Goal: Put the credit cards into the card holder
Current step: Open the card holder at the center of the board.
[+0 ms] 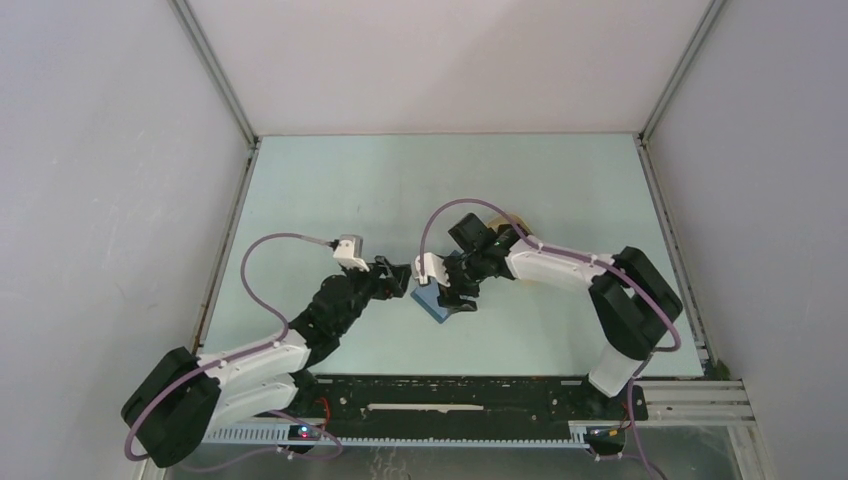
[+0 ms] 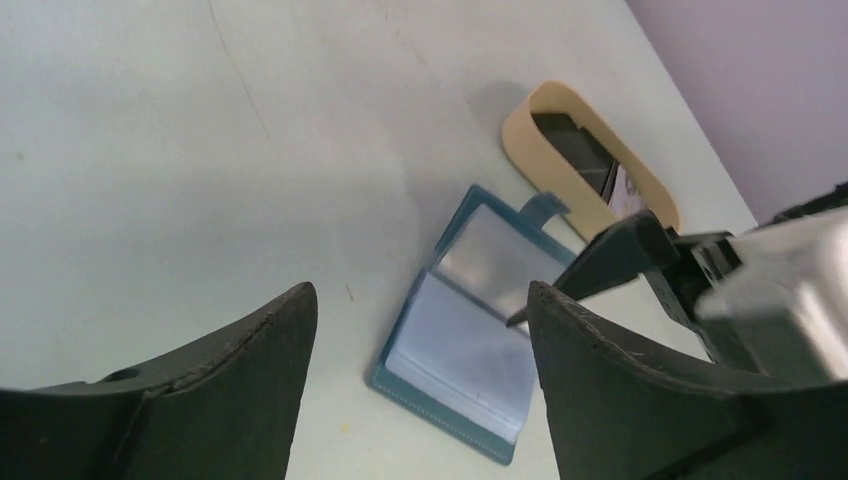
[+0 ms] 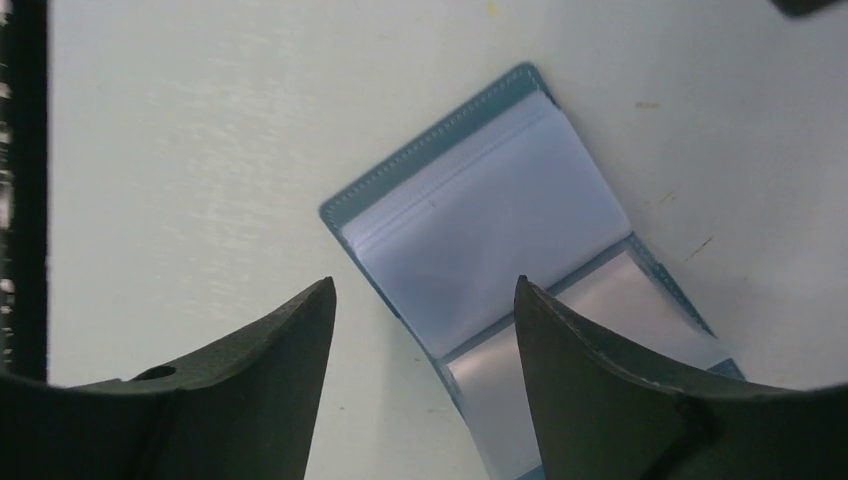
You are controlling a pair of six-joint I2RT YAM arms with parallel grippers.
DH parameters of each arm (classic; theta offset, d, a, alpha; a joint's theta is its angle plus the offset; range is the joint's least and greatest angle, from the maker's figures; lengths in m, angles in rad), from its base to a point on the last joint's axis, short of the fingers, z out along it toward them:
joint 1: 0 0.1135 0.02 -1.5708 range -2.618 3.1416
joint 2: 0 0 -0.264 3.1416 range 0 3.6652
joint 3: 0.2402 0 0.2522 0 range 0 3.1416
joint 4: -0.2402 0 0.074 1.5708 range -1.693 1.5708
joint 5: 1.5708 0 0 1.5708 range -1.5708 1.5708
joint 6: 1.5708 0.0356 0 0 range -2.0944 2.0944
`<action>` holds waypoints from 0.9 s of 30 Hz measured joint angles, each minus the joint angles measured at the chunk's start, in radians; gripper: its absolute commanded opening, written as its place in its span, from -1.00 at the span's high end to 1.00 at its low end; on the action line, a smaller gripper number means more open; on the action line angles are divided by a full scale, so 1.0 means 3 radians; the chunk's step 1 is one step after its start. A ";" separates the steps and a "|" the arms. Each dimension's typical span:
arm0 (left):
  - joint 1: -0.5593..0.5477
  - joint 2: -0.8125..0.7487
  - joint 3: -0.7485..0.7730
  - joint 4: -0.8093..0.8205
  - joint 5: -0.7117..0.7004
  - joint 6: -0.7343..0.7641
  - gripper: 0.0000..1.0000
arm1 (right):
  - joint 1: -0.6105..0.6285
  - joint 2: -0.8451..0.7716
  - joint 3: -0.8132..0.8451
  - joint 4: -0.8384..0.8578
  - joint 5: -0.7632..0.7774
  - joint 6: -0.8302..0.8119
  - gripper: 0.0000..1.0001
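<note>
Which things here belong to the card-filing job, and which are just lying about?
Job in hand:
card holder, lying open
credit cards, stacked in the tray
left gripper and right gripper, both open, near the holder

Lying about:
beige oval tray, which only holds the cards

A pale green table (image 1: 340, 190) fills the booth, boxed in by plain white walls (image 1: 450, 60) with aluminium posts (image 1: 215, 72) at the far corners. A beige oval tray (image 2: 516, 128) lies flat on it, right of centre. A black perforated rail (image 1: 450, 392) runs along the near edge.
</note>
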 measured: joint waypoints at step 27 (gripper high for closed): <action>-0.0024 0.0790 -0.0196 -0.0158 0.0312 -0.1503 -0.35 | 0.0217 0.0518 0.0305 -0.0267 0.0109 0.0231 -0.25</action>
